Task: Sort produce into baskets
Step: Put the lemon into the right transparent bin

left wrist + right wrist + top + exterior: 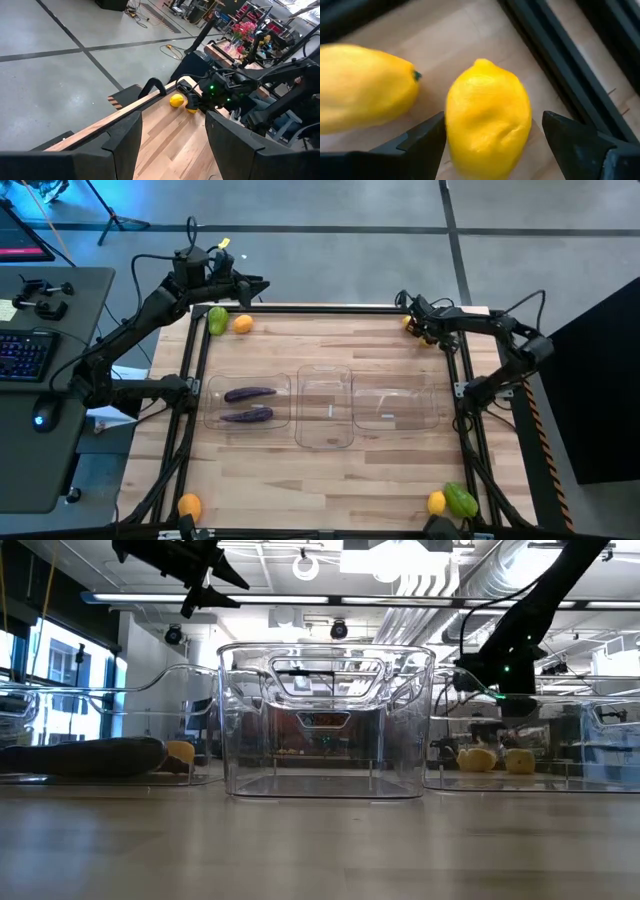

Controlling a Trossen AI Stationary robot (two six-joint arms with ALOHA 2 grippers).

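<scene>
You have both eggplants (pixel 249 404) in the left basket (pixel 212 408); everything else waits on the worktop (pixel 320 480). Your right gripper (pixel 492 135) straddles a corner lemon (pixel 487 120), jaws spread; left gripper (pixel 258 286) hovers, jaws apart.

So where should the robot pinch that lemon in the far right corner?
Across its fat middle, coming down from above. The lemon lies on its side on the table, pointed tip away from the right tool, whose open fingers already stand either side of it. The second lemon and the table frame sit close, so a sideways approach looks cramped.
</scene>
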